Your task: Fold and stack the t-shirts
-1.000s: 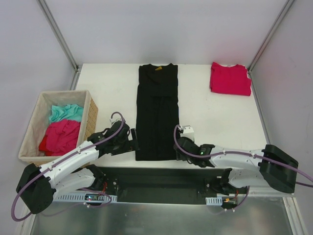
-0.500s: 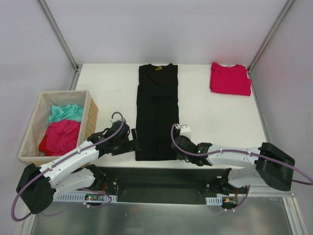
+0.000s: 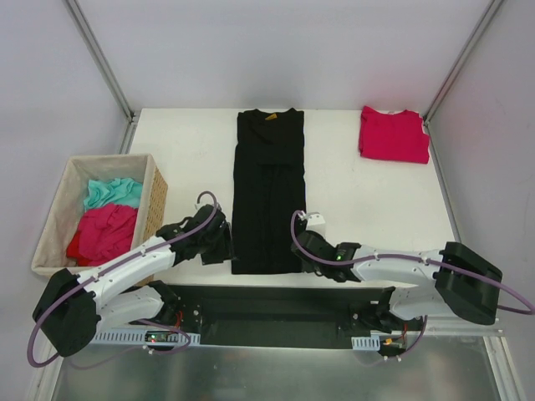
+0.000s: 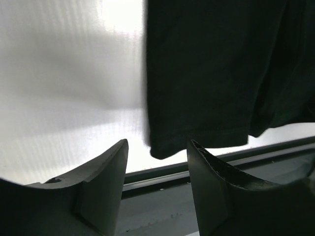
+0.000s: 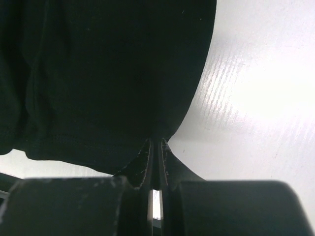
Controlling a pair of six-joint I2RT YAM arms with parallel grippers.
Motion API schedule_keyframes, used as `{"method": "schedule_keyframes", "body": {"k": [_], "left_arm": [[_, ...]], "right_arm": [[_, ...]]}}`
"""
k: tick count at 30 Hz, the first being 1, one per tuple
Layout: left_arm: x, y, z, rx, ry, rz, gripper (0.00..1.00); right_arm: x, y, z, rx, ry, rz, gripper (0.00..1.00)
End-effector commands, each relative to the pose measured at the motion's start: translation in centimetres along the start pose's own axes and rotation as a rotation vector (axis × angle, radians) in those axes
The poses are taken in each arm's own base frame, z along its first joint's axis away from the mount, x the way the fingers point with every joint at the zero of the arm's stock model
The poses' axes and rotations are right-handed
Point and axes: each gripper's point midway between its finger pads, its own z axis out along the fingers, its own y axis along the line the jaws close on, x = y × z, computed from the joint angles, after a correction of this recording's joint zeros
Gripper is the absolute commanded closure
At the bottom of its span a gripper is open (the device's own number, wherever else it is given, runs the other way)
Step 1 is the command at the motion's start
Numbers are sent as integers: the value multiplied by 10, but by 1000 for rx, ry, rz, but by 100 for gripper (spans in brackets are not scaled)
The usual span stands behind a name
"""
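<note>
Grabbing the hem of the black t-shirt (image 3: 269, 192), which lies lengthwise on the bench (image 3: 192, 150). The right gripper (image 5: 155, 142) is clenched on one near corner and the left gripper (image 4: 157, 143) gapes around the other. Next, likely: the left closes, then both lift the hem toward the collar.

We see our right gripper (image 5: 155, 142) pinched closed on the soft black cloth t-shirt (image 5: 98, 73) at its edge, above the glossy white tabletop (image 5: 256, 98).

Robotics lab cell: white table (image 3: 192, 159), bare pale walls (image 3: 284, 50), metal frame posts (image 3: 100, 60), arms (image 3: 393, 267) bolted to base rail (image 3: 267, 305).
</note>
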Motion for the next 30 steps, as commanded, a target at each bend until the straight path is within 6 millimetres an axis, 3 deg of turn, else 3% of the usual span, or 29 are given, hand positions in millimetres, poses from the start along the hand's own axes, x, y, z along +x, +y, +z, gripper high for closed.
{"method": "schedule_keyframes", "body": {"k": [1,7,13,17,22,30], "left_arm": [[1,-21,-1,112,21,-19,44],[21,-22,10,183,83,-88,41],[38,-18,9,209,129,-134,44],[39,-13,8,218,106,-160,46],[45,-2,14,185,112,-174,60],[46,10,22,148,104,-195,62]], "right_arm": [[-11,6,-2,0,-17,1,99],[-11,7,0,3,-12,-1,99],[-10,6,0,11,-6,-5,99],[-10,8,1,11,-1,-7,99],[-11,8,0,11,-3,-6,99],[-12,7,-1,12,-7,-8,99]]}}
